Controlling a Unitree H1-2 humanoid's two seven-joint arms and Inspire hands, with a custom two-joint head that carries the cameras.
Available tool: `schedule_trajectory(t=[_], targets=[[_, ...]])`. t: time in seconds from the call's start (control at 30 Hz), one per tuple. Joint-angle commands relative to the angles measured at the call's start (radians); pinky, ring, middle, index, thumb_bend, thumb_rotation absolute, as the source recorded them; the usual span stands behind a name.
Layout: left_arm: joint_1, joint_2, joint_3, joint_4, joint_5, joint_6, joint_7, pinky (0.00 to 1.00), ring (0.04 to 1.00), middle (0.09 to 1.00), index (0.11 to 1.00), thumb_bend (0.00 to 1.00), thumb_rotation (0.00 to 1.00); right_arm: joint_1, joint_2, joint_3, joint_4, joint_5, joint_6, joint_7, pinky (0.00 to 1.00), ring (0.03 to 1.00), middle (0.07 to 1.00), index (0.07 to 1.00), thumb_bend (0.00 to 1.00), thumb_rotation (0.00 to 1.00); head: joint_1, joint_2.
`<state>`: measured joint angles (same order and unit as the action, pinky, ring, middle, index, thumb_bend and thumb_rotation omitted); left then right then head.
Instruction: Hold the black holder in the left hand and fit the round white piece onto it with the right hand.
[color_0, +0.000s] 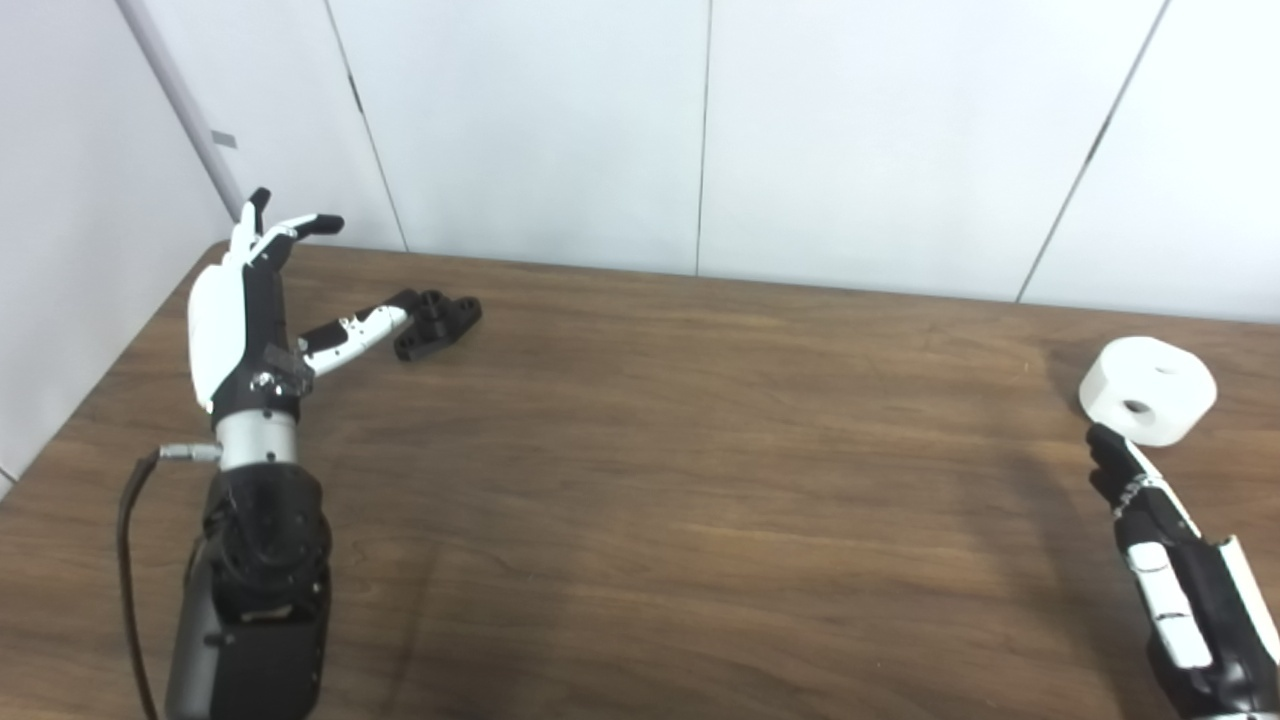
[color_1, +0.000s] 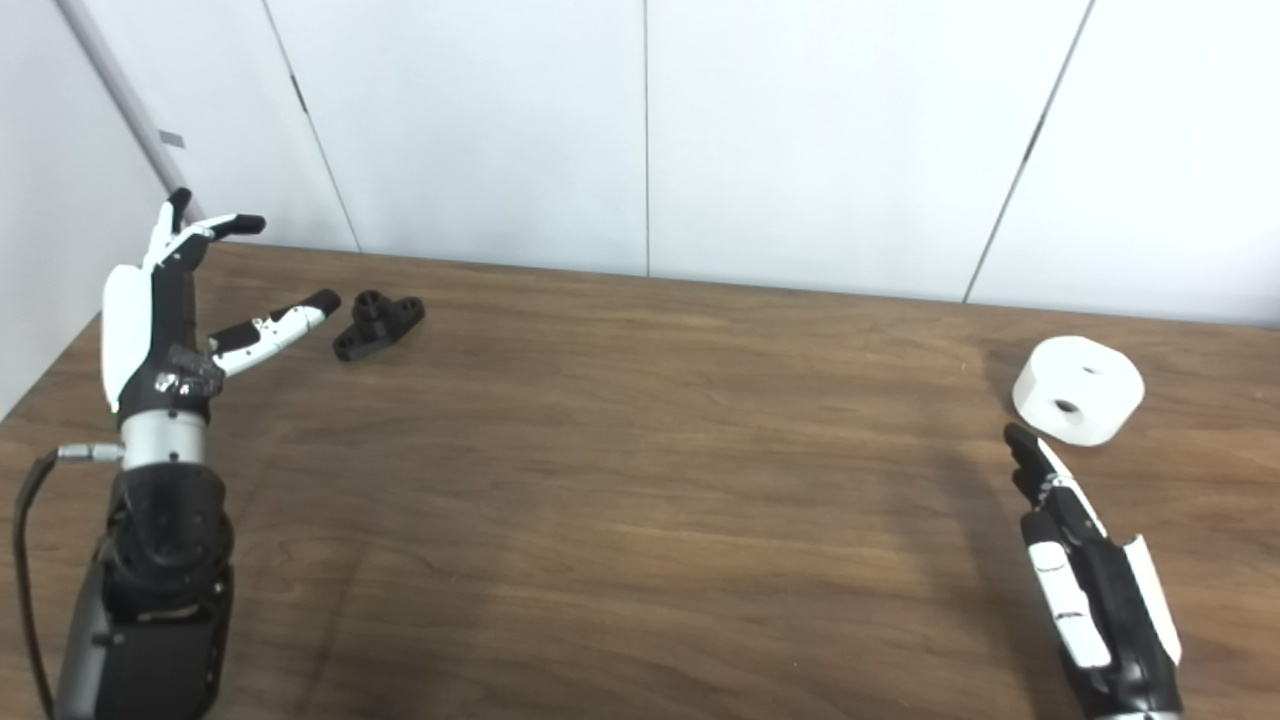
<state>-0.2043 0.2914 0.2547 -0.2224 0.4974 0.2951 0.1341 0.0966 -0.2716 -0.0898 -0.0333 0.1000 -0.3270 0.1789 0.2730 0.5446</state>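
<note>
- The black holder lies flat on the tabletop at the far left, untouched, its short post pointing up. I judge that makes it easy to pinch from the side.
- The round white piece sits at the far right of the tabletop, well apart from the holder, resting on one flat face with a hole showing in its side wall and another on top.
- I read the layout as one part per hand, each on its own side, so neither arm has to cross over.
- My left hand stands upright just left of the holder, fingers spread wide and holding nothing. The thumb points toward the holder, close to it; I see a small gap in the right eye view, though the left eye view makes them seem to meet.
- My right hand lies low at the near right, fingers stretched out straight toward the white piece, empty, its fingertips just short of it.
- Neither grasp has begun; I judge the left hand's closing on the holder comes first.
</note>
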Motion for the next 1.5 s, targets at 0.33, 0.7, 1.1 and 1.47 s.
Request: schedule_trajectory(t=[0.33,0.7,1.1,1.47], targets=[[-0.076,0.024,-0.017,0.071,-0.083,0.121,-0.051,1.0,1.0,1.0,0.805,1.0,0.37,0.029,0.012,-0.006,0.098,0.024,-0.024,0.014,0.94,0.947,0.929,0.879,0.24,0.85,0.025,-0.025],[-0.096,0.023,-0.071,0.152,-0.057,0.173,-0.085,1.0,1.0,1.0,0.837,1.0,0.39,0.021,0.012,-0.007,0.111,0.025,-0.028,0.021,0.93,0.948,0.932,0.878,0.23,0.86,0.027,-0.037],[-0.136,0.026,-0.089,0.297,-0.033,0.163,-0.01,1.0,1.0,1.0,0.889,1.0,0.33,0.022,0.01,-0.01,0.121,0.03,-0.038,0.021,0.93,0.95,0.93,0.872,0.26,0.87,0.027,-0.047],[-0.167,0.037,-0.095,0.415,-0.015,0.1,0.163,1.0,1.0,1.0,0.9,1.0,0.33,0.024,0.001,-0.013,0.13,0.055,-0.047,0.032,0.95,0.955,0.931,0.869,0.23,0.85,0.026,-0.056]])
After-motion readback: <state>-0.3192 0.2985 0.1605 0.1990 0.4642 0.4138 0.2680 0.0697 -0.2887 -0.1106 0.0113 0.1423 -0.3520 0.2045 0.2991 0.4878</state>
